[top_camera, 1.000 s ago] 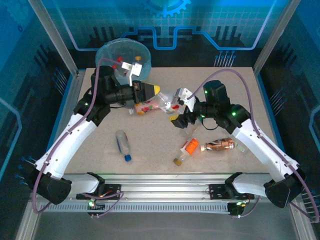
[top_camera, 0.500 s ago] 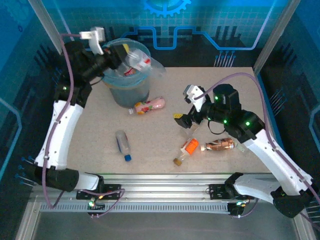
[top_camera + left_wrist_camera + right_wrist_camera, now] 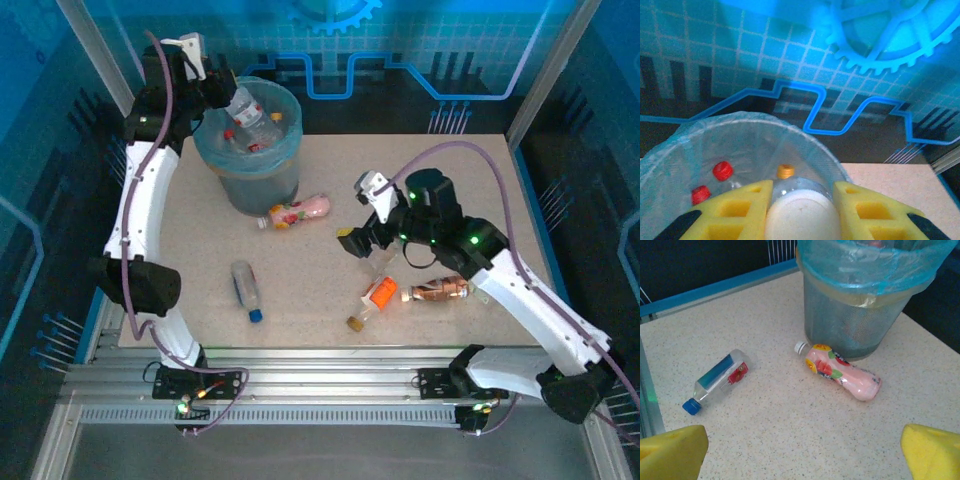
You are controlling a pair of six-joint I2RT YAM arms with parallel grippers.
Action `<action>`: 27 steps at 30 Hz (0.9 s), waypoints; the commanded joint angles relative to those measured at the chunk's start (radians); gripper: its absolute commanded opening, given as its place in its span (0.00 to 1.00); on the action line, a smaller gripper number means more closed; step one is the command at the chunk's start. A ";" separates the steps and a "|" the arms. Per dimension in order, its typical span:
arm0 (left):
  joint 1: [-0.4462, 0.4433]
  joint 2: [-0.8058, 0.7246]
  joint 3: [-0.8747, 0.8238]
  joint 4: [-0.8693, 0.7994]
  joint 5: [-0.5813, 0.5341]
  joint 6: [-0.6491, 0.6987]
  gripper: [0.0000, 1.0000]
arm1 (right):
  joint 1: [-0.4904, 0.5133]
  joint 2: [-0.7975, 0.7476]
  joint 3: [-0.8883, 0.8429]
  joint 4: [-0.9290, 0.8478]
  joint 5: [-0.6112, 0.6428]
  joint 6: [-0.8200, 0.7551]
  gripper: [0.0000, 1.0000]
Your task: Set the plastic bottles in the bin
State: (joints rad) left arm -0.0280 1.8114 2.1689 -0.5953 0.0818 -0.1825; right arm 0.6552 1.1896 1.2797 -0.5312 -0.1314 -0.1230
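Observation:
My left gripper point(image 3: 226, 98) is raised over the bin point(image 3: 262, 186), shut on a clear plastic bottle point(image 3: 248, 110) that hangs above the bin's mouth. In the left wrist view the bottle's white cap point(image 3: 802, 220) sits between the yellow fingers point(image 3: 740, 210), and the bin point(image 3: 670, 160) below holds bottles with red caps point(image 3: 722, 171) and an orange cap point(image 3: 785, 171). A pink bottle point(image 3: 297, 210) lies by the bin's foot, and a blue-capped bottle point(image 3: 246, 288) lies nearer the front. My right gripper point(image 3: 363, 248) hovers open mid-table, facing the pink bottle point(image 3: 842, 372) and the blue-capped bottle point(image 3: 717, 380).
An orange-labelled bottle point(image 3: 372, 300) and a copper-coloured bottle point(image 3: 436, 290) lie under the right arm. The bin point(image 3: 860, 305) stands at the table's back left corner, close to the frame post point(image 3: 105, 70). Blue walls close off the back.
The left arm has swung up from the table's middle to above the bin, carrying the clear bottle. The right gripper has shifted slightly and stays open.

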 commanded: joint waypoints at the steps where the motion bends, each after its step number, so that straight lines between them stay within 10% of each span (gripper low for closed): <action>1: 0.005 -0.004 0.040 -0.032 -0.010 0.034 0.00 | 0.023 0.026 0.051 -0.015 -0.017 0.001 1.00; 27: 0.022 0.088 0.247 -0.209 -0.230 0.187 0.00 | 0.080 0.070 0.050 -0.026 -0.004 -0.040 1.00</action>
State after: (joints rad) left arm -0.0147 1.8736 2.3718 -0.7250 -0.1177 -0.0486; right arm 0.7181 1.2507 1.3037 -0.5354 -0.1379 -0.1520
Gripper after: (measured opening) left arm 0.307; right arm 0.999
